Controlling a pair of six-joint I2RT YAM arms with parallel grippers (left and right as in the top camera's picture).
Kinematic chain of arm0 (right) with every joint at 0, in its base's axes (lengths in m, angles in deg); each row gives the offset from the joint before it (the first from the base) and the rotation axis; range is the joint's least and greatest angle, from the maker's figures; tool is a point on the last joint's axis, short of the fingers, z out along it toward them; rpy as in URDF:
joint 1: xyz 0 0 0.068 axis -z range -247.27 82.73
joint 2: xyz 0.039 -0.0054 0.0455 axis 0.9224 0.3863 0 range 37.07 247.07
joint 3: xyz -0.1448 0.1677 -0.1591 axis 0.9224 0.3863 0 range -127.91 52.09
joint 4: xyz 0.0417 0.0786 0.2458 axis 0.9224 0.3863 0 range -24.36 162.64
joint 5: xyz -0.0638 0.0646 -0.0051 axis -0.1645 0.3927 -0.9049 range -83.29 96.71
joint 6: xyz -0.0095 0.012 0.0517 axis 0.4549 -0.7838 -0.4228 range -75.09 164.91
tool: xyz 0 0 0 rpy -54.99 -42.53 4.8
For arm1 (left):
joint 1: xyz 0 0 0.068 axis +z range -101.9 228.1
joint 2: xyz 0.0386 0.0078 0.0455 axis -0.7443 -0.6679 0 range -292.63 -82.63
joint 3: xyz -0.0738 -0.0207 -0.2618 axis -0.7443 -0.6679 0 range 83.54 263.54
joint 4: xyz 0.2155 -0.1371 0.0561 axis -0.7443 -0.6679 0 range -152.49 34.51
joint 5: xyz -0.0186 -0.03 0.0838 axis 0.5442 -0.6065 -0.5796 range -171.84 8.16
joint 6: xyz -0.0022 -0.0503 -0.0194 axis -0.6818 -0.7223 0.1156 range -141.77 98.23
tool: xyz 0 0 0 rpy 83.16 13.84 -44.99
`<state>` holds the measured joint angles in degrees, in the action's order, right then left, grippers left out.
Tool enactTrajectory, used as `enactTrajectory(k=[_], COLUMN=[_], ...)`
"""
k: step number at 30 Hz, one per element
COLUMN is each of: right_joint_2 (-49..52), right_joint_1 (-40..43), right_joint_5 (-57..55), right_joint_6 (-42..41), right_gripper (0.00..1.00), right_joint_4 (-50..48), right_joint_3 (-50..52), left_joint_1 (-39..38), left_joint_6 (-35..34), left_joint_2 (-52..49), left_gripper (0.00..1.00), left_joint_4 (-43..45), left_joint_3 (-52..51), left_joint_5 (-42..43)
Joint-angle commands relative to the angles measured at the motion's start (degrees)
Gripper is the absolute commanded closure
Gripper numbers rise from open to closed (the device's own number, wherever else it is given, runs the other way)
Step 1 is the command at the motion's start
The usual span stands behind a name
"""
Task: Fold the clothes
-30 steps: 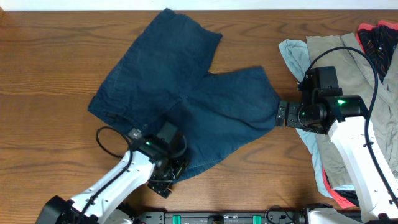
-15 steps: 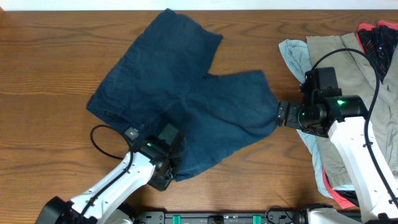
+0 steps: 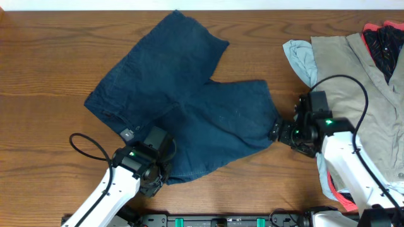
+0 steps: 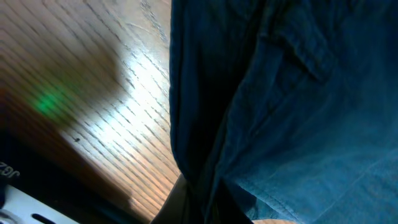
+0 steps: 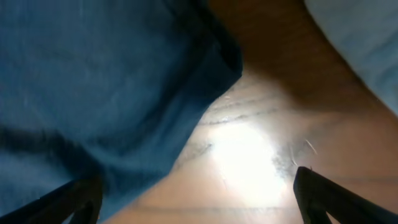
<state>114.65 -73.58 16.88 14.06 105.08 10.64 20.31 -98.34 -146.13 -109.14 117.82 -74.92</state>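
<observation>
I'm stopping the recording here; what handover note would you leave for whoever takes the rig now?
Left gripper: at the near end of the waistband of the navy shorts; cloth fills the right part of its wrist view, grip unclear.
Right gripper: open, at the hem of the leg pointing right.
Shorts: spread flat on the wooden table, legs splayed.
Done: no fold visible.
Left: all folding; leave the khaki garment at the right.

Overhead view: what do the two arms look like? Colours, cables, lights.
They match. The left arm and right arm have smooth white shells ending in black, blocky wrist housings, each with a small green light lit. A thin black cable loops beside the left arm, and a second black cable arcs over the right. No readable markings.
</observation>
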Motion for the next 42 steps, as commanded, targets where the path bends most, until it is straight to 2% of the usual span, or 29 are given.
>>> enactTrajectory(k=[1, 7, 9, 13, 16, 17, 18, 24, 30, 34, 42], right_joint_2=[-0.57, 0.94, 1.92, 4.26, 6.29, 6.86, 7.15, 4.07, -5.2, -9.51, -15.32], right_joint_1=[-1.27, -1.27, -1.27, -1.36, -2.08, -2.27, -2.29, -0.83, 7.39, 13.51, 24.33], right_joint_5=[0.87, 1.27, 1.29, 3.52, 3.54, 3.45, 3.39, 2.84, -7.26, -9.11, -9.29], right_joint_6=[-5.64, -9.46, -10.54, -11.54, -11.5, -11.34, -10.78, -4.57, 0.46, 4.09, 14.19], right_gripper=[0.08, 0.13, 0.21, 0.55, 0.89, 0.96, 0.99, 0.99, 0.99, 0.99, 0.99], right_joint_4=[-5.53, -16.87, -19.28, -20.92, -20.41, -20.35, -20.35, -16.26, 5.97, 17.11, 32.94], right_joint_3=[3.52, 8.13, 8.52, 8.52, 8.52, 8.52, 8.52, 6.1, -5.92, -12.9, -20.65], left_joint_1=[0.31, 0.28, 0.31, 0.31, 0.31, 0.31, 0.31, 0.31, -0.48, -3.1, -11.08], left_joint_6=[2.03, 2.49, 2.47, 2.45, 2.45, 2.45, 2.47, 6.14, 10.14, 10.12, 10.12], left_joint_2=[0.39, 0.39, 0.39, 0.39, 0.39, 0.39, 0.39, 0.39, 0.39, 0.39, 2.75], left_gripper=[0.94, 0.94, 0.94, 0.94, 0.94, 0.94, 0.94, 0.94, 0.94, 0.94, 0.94], left_joint_4=[-1.36, -2.97, -2.93, -2.89, -2.89, -2.89, -2.89, 0.5, 4.66, 6.91, 5.88], left_joint_3=[1.2, 1.2, 1.2, 1.2, 1.2, 1.2, 1.2, 1.57, 3.93, 4.26, 4.33], left_joint_5=[-1.57, -1.6, -1.6, -1.6, -1.62, -1.62, -1.62, -0.9, 6.64, 10.25, 13.84])
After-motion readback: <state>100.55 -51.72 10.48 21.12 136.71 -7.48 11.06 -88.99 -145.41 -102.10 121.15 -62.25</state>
